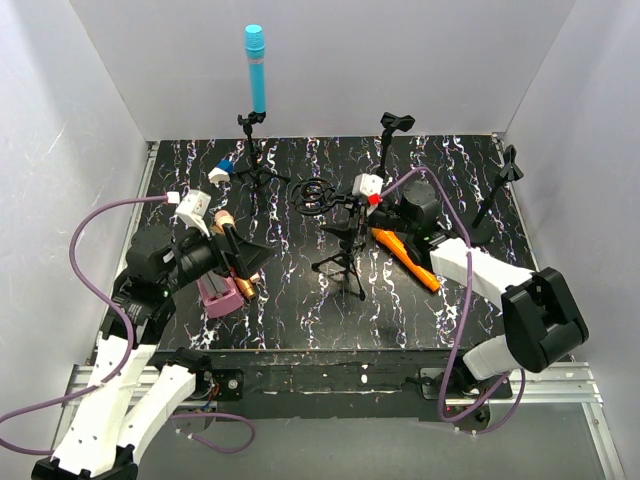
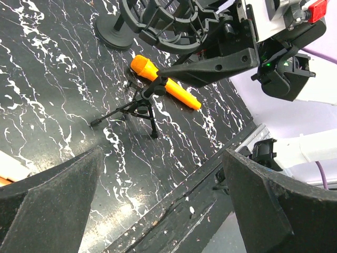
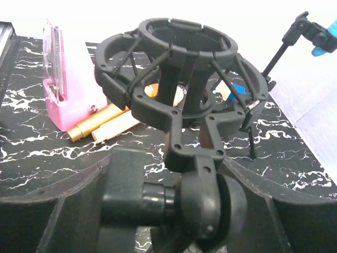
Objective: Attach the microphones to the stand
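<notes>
The right gripper [image 3: 171, 179] has its jaws on either side of the swivel joint under the shock mount [image 3: 176, 124], which tops the small tripod [image 1: 340, 262] in the middle of the bench [image 1: 300, 315]. The jaws stand partly apart. Whether they pinch the joint or only flank it cannot be told from these views.

The left gripper [image 2: 163, 158] is spread fully wide and holds nothing. It hovers at the left of the bench, close by the golden-brown microphone [image 3: 97, 122] and the pale pink microphone [image 3: 118, 128], which lie side by side next to the pink box [image 3: 63, 84]. The cyan microphone [image 1: 257, 70] stands upright in a clip stand at the back. The orange microphone [image 2: 174, 90] lies flat near the tripod's feet, under the right arm.

The step in hand looks like readying the shock mount to receive a microphone. The tripod seems light, so the right gripper would do best to brace it low at the joint and keep the ring's mouth facing up. The left gripper should take one microphone at mid-barrel and leave the tail free to lead into the ring. It should line the barrel up with the ring's axis before pushing, because the elastic cords will likely give and deflect a skewed entry. A slow, straight push should also keep the tripod from skating toward the orange microphone.
</notes>
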You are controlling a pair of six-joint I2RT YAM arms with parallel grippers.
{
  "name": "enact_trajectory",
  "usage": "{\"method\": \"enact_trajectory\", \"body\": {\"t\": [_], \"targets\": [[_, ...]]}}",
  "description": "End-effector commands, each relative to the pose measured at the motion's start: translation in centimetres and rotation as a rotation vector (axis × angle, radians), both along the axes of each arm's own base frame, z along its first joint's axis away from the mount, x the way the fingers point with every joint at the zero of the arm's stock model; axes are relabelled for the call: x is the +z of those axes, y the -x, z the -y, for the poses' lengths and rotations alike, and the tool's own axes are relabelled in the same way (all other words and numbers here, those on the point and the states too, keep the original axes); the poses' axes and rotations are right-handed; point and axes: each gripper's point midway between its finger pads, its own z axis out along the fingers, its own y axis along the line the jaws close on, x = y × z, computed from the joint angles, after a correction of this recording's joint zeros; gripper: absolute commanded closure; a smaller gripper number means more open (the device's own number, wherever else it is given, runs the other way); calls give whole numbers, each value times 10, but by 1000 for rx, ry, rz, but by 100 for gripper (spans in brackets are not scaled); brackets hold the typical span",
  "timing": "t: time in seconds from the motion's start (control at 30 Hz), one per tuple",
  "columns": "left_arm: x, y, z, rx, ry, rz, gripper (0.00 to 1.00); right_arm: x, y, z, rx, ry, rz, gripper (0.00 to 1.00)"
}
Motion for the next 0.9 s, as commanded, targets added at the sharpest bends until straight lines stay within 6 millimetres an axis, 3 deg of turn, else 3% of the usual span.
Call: {"method": "enact_trajectory", "body": {"t": [0.0, 0.2, 0.47, 0.87], "targets": [[-5, 5, 0, -4, 0, -8, 2, 14, 11, 10, 11, -26, -17, 21], [-4, 8, -3, 16, 17, -22, 2, 11, 22, 27, 26, 6, -85, 14], [-9, -3, -8, 85, 10, -86, 2, -4, 65, 57, 115, 123, -132, 13], [-9, -53, -30, 317, -54, -156, 2, -16, 109, 109, 0, 304, -263, 6]]}}
